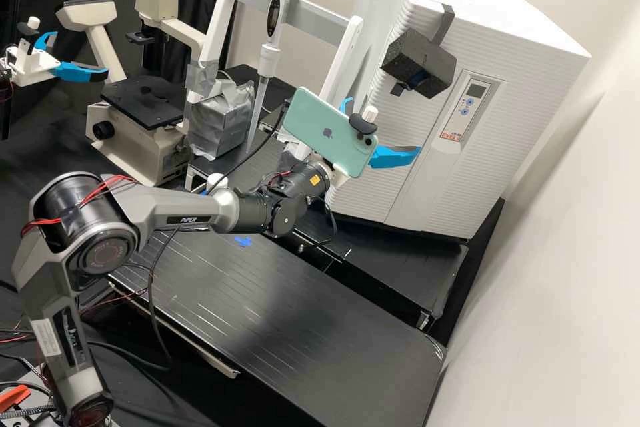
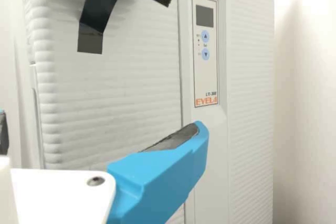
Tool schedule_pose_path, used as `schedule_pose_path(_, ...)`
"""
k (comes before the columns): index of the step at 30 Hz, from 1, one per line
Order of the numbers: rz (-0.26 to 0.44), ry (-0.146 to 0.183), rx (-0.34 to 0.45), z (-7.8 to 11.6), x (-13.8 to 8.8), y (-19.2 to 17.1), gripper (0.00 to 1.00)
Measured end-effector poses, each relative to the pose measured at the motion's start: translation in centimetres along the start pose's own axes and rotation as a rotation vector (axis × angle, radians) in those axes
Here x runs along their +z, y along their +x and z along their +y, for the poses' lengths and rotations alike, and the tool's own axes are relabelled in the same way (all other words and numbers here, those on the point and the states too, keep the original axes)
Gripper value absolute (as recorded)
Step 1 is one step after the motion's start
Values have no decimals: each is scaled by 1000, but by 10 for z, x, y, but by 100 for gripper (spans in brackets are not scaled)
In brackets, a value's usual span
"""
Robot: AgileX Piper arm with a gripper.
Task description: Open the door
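Your gripper (image 1: pixel 385 125) is a little right of centre in the high view, its blue fingers (image 1: pixel 393 157) spread apart with nothing between them. You have it in front of the white cabinet (image 1: pixel 493 7), which fills much of the upper right of the frame. The ribbed door (image 1: pixel 370 197) is on the cabinet's front, to the left of the control panel (image 1: pixel 470 103), and looks closed along its seam. A dark block (image 1: pixel 419 63) sticks out from it, above your gripper in the frame; whether a finger touches the door, you cannot tell. Your arm also carries a pale green phone (image 1: pixel 327 130), tilted, near the middle. At upper left stands a microscope (image 1: pixel 133 140).
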Motion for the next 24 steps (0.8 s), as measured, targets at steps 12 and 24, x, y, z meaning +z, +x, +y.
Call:
schedule_pose_path(12, -16, -1, -9, -4, 2, 9, 0)
schedule_pose_path(24, 4, -33, -22, -3, 2, 9, 0)
